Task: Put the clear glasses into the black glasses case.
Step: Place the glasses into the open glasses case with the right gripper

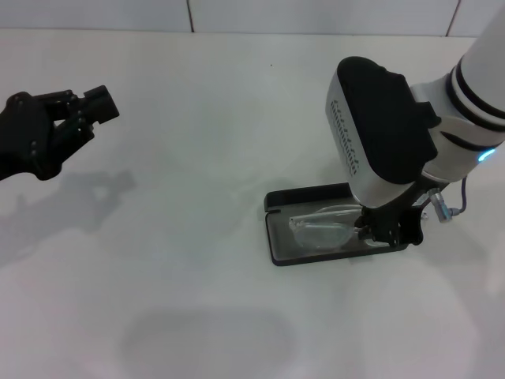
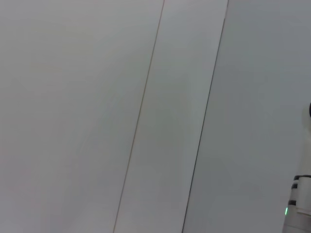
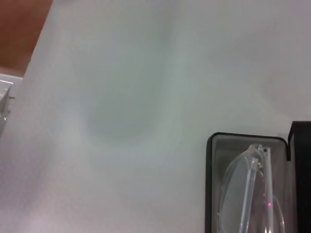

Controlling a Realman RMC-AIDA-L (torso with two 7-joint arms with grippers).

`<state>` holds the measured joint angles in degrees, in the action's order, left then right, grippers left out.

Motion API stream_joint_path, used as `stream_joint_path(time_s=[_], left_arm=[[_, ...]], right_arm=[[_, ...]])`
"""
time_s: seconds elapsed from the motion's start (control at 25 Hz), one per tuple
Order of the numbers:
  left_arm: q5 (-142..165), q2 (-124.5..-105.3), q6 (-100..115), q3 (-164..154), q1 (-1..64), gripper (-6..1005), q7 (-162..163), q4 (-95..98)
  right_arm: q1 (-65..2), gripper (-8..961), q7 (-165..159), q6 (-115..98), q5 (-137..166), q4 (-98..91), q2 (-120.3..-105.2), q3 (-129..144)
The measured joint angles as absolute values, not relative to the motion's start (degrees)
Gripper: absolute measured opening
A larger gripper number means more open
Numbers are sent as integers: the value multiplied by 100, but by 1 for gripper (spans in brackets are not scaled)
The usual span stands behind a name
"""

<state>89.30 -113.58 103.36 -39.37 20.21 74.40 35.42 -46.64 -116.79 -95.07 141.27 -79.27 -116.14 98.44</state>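
Right gripper [image 1: 384,229] sits low over the open black glasses case [image 1: 278,229], the clear glasses [image 1: 319,231] lying in its grey tray just beside jaws whose grip I cannot make out, while left gripper [image 1: 93,106] idles well apart.

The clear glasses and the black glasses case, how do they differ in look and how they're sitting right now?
The clear glasses are transparent and colourless; the black glasses case is opaque black with a grey lining. The glasses are a thin frame; the case is a flat rounded-rectangular tray, open. The glasses lie inside the case, which rests on the white table. The right gripper is at their right end.
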Motion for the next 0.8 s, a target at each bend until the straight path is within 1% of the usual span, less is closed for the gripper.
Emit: stream_joint_path(time_s=[0.8], left_arm=[[8935,-11364,10313,-3937,2013,115,7441,3527]], right_arm=[[-4592,69,-11051,-9183,14135,-7663,-11612,9850]])
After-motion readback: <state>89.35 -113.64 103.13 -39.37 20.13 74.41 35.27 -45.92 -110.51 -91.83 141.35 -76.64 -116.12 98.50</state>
